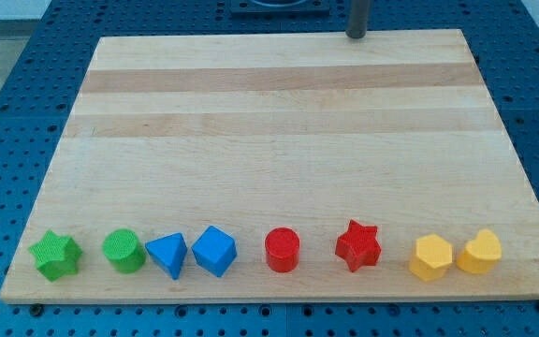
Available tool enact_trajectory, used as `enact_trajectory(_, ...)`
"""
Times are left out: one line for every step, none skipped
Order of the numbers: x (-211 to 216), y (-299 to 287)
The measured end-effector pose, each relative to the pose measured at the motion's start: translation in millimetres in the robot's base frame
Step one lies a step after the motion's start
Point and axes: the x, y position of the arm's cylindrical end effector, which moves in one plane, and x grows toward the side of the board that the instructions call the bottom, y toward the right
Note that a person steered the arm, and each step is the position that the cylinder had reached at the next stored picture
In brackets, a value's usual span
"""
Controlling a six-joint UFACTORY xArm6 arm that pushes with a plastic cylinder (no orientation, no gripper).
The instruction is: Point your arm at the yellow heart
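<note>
Rod and tip sit at the view's top, right of centre: my tip [356,36] touches down at the far edge of the wooden counter [279,140], and the rod rises straight up out of the frame, so only its short lower stretch shows. It looks upright, with no lean I can make out. This end effector is a plain rod with no parts to open or close, so nothing is held or clamped.

All eight blocks stand in one row along the view's bottom edge of the counter, well apart from my tip, with the whole width of bare wood between. From the view's left: a green star [55,256], a green cylinder [123,251] near it, then a blue triangular block [167,255] just beside a blue cube-like block [214,250]; whether those two blue ones touch I cannot tell. Past a gap comes a red cylinder [282,250], then a red star [358,245]. At the view's right end stands a yellow hexagonal block [431,257], and just beside it, last in the row, the yellow heart [479,251], close to the counter's bottom right corner. The two yellow blocks appear to touch or nearly so.

My tip is far up the view from the yellow heart and somewhat to its left.
</note>
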Motion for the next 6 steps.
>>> enact_trajectory(0.0, 0.0)
enact_trajectory(0.0, 0.4)
enact_trajectory(1.8, 6.3)
enact_trajectory(35.9, 22.5)
enact_trajectory(75.6, 92.6)
enact_trajectory(124.8, 163.5)
